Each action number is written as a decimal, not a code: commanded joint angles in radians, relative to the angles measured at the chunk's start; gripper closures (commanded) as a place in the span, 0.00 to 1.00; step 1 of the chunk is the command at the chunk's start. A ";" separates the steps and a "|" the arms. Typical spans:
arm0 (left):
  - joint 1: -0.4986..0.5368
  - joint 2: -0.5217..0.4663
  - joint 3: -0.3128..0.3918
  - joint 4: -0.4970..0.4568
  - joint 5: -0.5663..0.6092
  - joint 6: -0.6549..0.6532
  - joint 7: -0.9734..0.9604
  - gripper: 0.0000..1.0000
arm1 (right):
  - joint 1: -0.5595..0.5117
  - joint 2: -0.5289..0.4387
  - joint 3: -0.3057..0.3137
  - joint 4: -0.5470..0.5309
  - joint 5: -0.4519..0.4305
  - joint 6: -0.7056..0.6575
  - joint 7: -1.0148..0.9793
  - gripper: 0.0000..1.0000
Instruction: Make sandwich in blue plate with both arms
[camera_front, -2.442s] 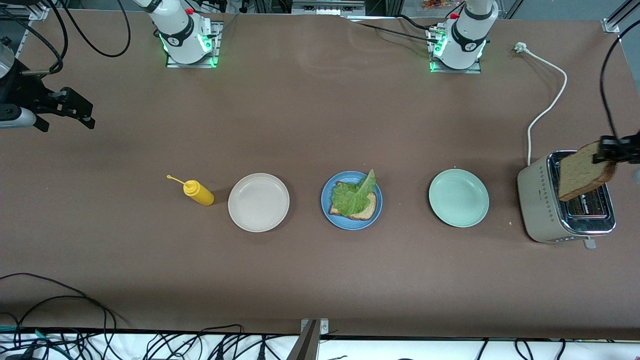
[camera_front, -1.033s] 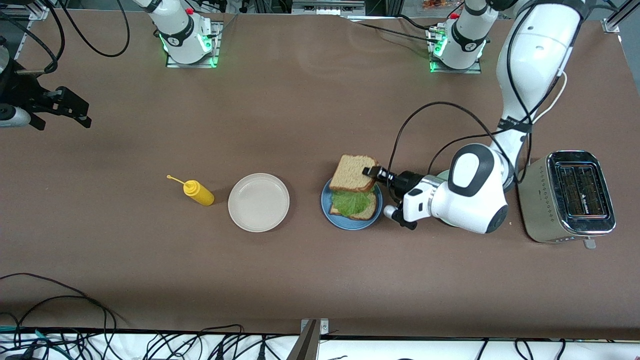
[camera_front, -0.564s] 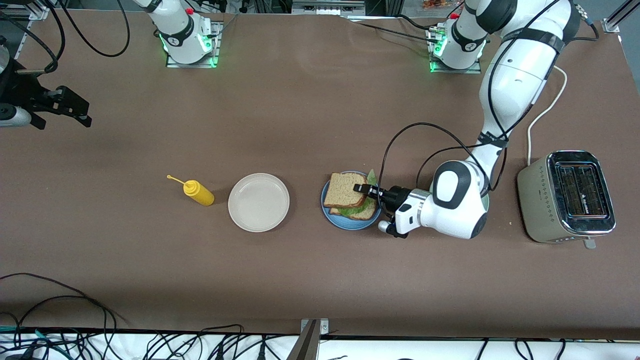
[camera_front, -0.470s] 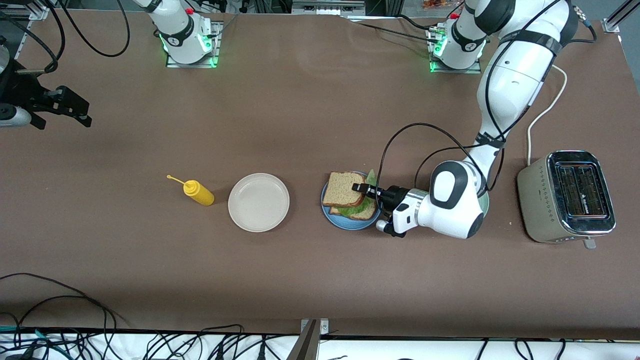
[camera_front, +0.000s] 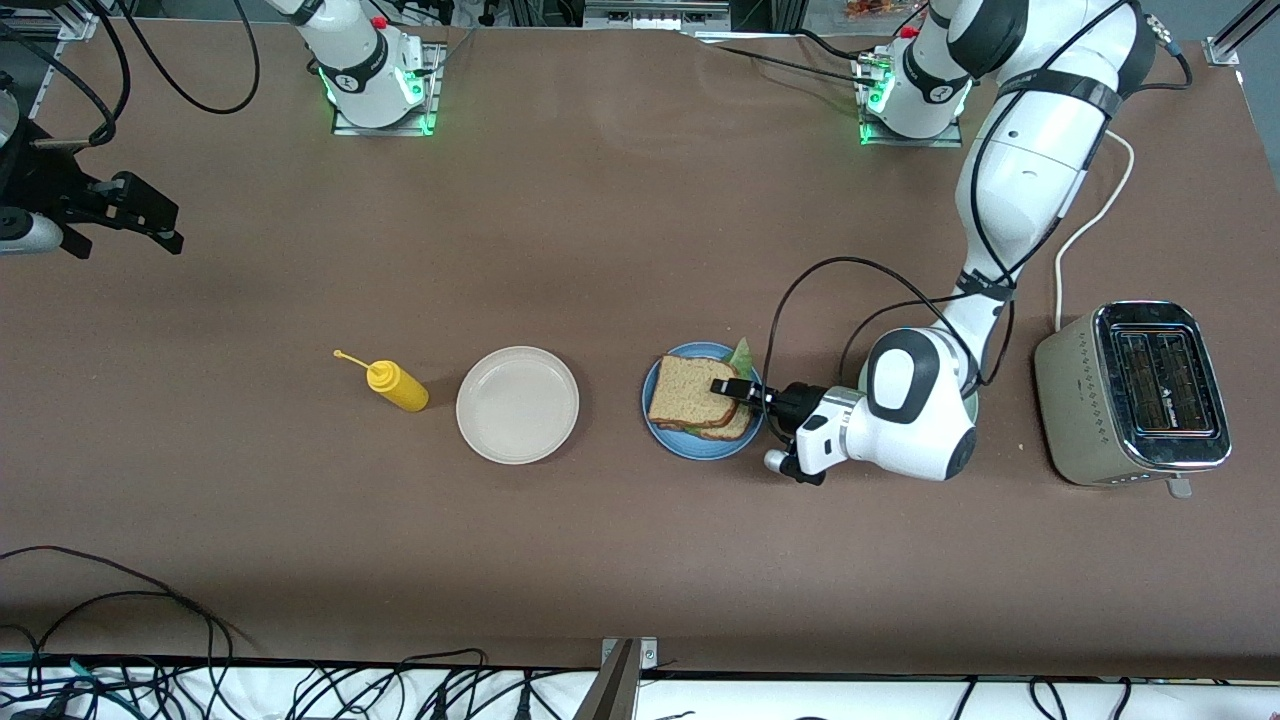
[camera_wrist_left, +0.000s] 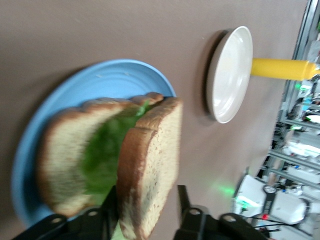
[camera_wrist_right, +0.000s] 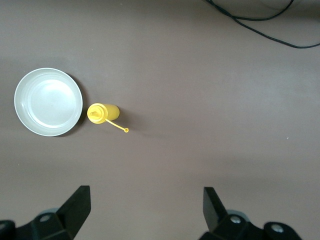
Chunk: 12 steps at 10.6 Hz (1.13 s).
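The left arm's jaws stand slightly parted around the top slice of the sandwich (camera_front: 700, 400), which lies between them on the blue plate (camera_front: 688, 449). The right arm's jaws wait, spread wide, over the surface (camera_front: 600, 550).

Lettuce-filled sandwich (camera_wrist_left: 117, 172) on the blue plate (camera_wrist_left: 112, 80), top slice (camera_wrist_left: 150, 165) between the left gripper's (camera_wrist_left: 147, 220) parted fingers (camera_wrist_left: 186, 212).

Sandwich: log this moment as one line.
left gripper: open around top slice | sandwich: on blue plate | right gripper: open, waiting
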 joint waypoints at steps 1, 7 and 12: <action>0.018 -0.019 0.019 0.029 0.139 -0.002 0.054 0.00 | -0.003 0.004 0.003 0.022 -0.016 -0.023 0.002 0.00; 0.047 -0.208 0.023 0.024 0.455 -0.164 0.042 0.00 | -0.003 0.004 0.003 0.022 -0.016 -0.023 0.002 0.00; 0.106 -0.389 0.022 0.029 0.611 -0.336 0.040 0.00 | -0.003 0.004 0.001 0.022 -0.016 -0.023 0.002 0.00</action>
